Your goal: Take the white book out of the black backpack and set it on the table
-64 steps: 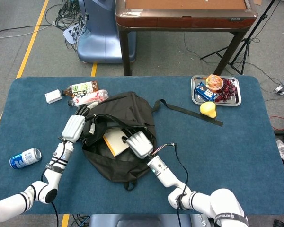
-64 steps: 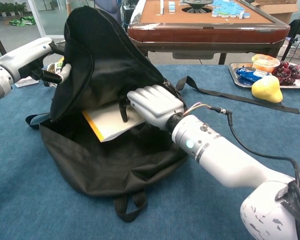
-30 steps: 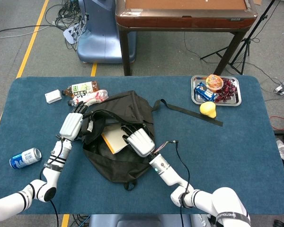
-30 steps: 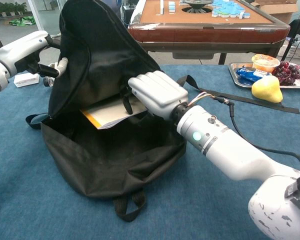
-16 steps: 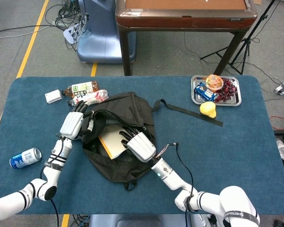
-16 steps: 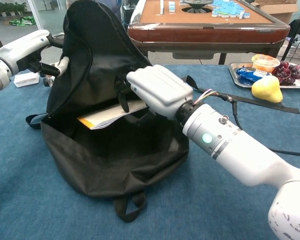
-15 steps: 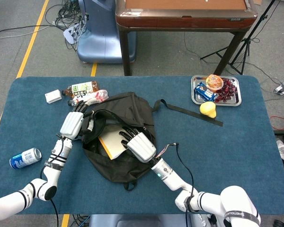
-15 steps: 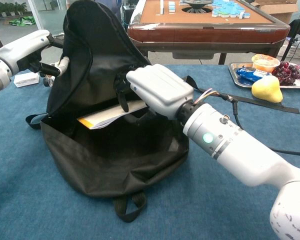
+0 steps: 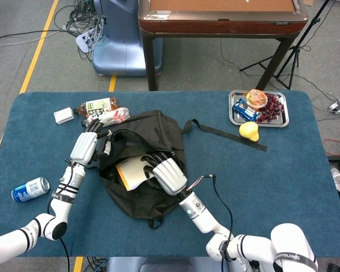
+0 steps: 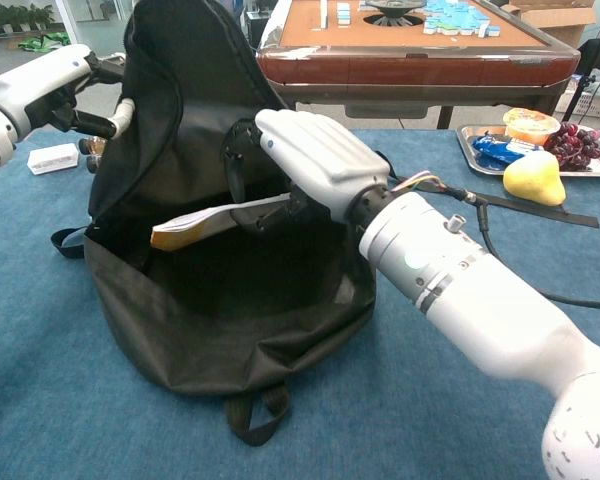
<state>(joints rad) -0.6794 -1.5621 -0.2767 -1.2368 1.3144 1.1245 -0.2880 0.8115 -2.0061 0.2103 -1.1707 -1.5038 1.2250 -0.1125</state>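
**Book still inside the bag mouth, held by your right hand**

Your right hand [image 10: 315, 160] sits at centre frame in the chest view, fingers curled down over the white book [image 10: 212, 221] with the thumb side underneath: it grips the book's near end. The book lies roughly level, its yellow-edged spine end pointing left inside the opening, lifted off the bag's lower panel. In the head view the same hand [image 9: 169, 171] covers the book's right part; the pale cover [image 9: 130, 168] shows just left of it, inside the bag's mouth.

Your left hand [image 10: 55, 85], upper left of the chest view, grips the top edge of the black backpack [image 10: 210, 330] and holds the flap up, so the opening gapes toward the camera. From the head view [image 9: 85, 147] it sits at the bag's left rim.

The backpack rests on the blue table [image 9: 283, 187], left of centre, one strap [image 9: 226, 134] trailing right toward a yellow pear [image 9: 248, 131].

Around it:
- Metal tray [image 9: 233, 113] upper right, with snacks and dark fruit in it.
- Two bottles [image 9: 102, 110] and a small white box [image 9: 63, 115] upper left, behind the left hand.
- Blue can [image 9: 29, 189] lying on its side at the left edge.
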